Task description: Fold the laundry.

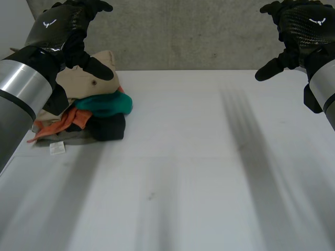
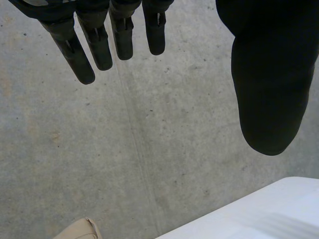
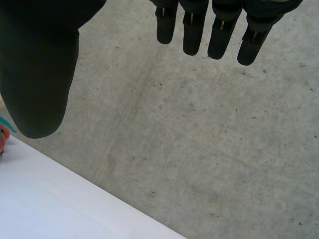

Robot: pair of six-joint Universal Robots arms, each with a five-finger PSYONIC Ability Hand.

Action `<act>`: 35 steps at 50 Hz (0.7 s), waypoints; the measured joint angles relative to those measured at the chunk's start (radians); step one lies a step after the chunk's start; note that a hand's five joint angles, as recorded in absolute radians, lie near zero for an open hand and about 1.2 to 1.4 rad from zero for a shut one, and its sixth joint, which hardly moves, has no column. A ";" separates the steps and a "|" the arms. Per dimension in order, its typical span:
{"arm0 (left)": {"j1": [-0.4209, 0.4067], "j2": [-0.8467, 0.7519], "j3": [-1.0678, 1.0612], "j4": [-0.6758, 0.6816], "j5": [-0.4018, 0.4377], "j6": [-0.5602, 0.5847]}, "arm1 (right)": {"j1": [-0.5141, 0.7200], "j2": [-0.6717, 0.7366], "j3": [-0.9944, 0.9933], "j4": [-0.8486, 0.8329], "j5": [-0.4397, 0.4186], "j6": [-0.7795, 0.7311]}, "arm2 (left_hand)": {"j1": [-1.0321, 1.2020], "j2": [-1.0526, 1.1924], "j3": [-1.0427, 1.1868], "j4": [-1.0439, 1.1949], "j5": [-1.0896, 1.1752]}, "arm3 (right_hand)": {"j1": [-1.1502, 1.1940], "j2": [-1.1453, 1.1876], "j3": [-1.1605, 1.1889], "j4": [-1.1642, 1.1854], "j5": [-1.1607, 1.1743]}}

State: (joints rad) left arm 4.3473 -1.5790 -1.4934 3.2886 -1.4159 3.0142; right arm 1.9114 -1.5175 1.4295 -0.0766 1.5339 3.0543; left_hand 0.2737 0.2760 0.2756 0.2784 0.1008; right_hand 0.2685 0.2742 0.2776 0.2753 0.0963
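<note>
Left robot hand (image 1: 62,29), right robot hand (image 1: 301,25), raised, splayed

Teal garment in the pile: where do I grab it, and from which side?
Pinch the teal garment at its rounded end, which bulges over the black garment toward the open table. Come from that side with the left hand; the beige garment seems to overlie its other end, so pulling there would likely drag the rest.

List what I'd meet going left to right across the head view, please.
Left arm → pile of clothes → bare stretch of white table → right hand. The left hand hangs over the pile, so it has no clear place of its own.
</note>
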 measured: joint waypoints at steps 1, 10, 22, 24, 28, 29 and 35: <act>0.000 0.000 0.000 0.000 0.000 0.000 | 0.000 0.000 0.000 0.000 0.000 0.000 | -0.014 -0.016 -0.013 -0.014 -0.012 | -0.012 -0.016 -0.018 -0.014 -0.013; -0.001 -0.006 0.004 0.002 0.001 0.003 | 0.000 0.003 0.003 0.000 0.000 -0.001 | -0.068 -0.068 -0.066 -0.077 -0.053 | -0.043 -0.062 -0.070 -0.069 -0.054; 0.028 -0.200 0.125 0.035 -0.002 0.180 | 0.000 0.005 0.004 0.000 -0.004 -0.006 | -0.068 -0.068 -0.066 -0.077 -0.053 | -0.043 -0.062 -0.070 -0.069 -0.054; 0.048 -0.268 0.174 0.048 -0.005 0.247 | 0.000 0.006 0.003 0.000 -0.006 -0.011 | -0.068 -0.068 -0.066 -0.077 -0.053 | -0.043 -0.062 -0.070 -0.069 -0.054; 0.104 -0.437 0.306 0.076 -0.019 0.390 | 0.000 0.012 0.002 0.002 -0.010 -0.027 | -0.068 -0.068 -0.066 -0.077 -0.053 | -0.043 -0.062 -0.070 -0.069 -0.054; 0.118 -0.479 0.340 0.081 -0.023 0.420 | 0.001 0.014 0.002 0.002 -0.011 -0.031 | -0.068 -0.068 -0.066 -0.077 -0.053 | -0.043 -0.062 -0.070 -0.069 -0.054; 0.205 -0.797 0.620 0.120 -0.040 0.609 | 0.001 0.046 0.003 0.005 -0.015 -0.054 | -0.068 -0.068 -0.066 -0.077 -0.053 | -0.043 -0.062 -0.070 -0.069 -0.054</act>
State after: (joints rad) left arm 4.5527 -2.3760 -0.8735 3.4086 -1.4561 3.6227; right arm 1.9124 -1.4719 1.4329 -0.0713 1.5186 3.0008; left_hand 0.2060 0.2084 0.2091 0.2017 0.0479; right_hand 0.2253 0.2124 0.2081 0.2062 0.0419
